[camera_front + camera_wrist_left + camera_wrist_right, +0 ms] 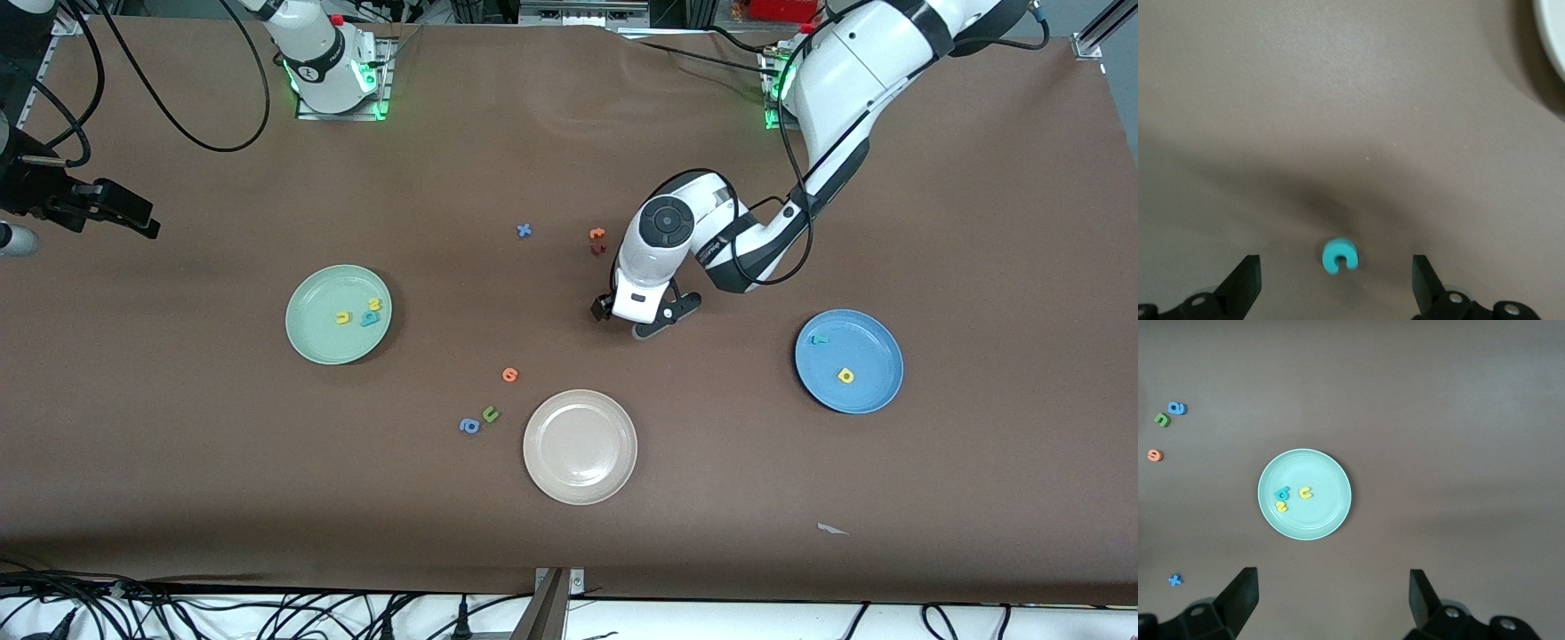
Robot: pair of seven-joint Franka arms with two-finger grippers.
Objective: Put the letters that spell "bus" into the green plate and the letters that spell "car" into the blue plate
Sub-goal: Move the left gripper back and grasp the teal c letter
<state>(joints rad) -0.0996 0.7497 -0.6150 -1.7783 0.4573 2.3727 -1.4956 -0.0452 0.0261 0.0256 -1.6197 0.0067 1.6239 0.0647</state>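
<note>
Left end effector (646,317) low over the brown table (711,462), fingers (1245,283) spread wide around nothing; teal c (1339,257) lying flat on the cloth between them, untouched; beige-white plate (580,446) nearer to the front camera than that spot. Right end effector (1331,600) high above the table toward the right arm's end, waiting, fingers parted and empty; green plate (339,314) holding yellow u (343,317), teal b (369,319) and yellow s (375,304); blue plate (849,361) holding teal r (820,339) and yellow a (845,376). Loose on the table: orange letter (509,374), green u (490,413), blue a (469,426).
</note>
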